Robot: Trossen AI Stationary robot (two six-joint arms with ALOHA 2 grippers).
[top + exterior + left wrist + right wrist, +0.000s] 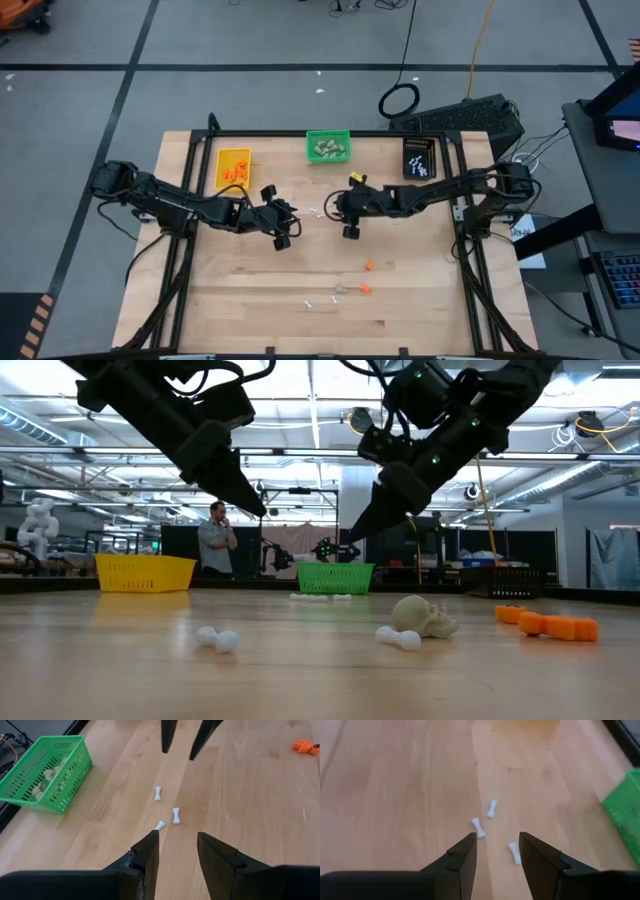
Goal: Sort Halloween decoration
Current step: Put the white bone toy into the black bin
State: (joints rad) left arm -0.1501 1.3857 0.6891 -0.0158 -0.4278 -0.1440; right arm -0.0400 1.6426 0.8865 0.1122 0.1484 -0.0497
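Note:
Three small white bone-shaped sticks point(176, 815) lie flat on the wooden table between my two grippers, also seen as white sticks point(478, 827) in the right wrist view. My left gripper point(293, 222) hangs open just left of them, slanting down, with nothing between its fingers point(145, 852). My right gripper point(333, 208) hangs open just right of them, slanting down toward them and empty too. Nearer the front lie orange bits point(366, 277), a beige skull-like lump point(425, 617) and two more white sticks point(320, 300).
Three small bins stand along the far edge: a yellow bin point(233, 167) with orange bits, a green bin point(329, 147) with beige lumps, a black bin point(419, 160) with white sticks. A person point(216, 538) stands in the room beyond the table.

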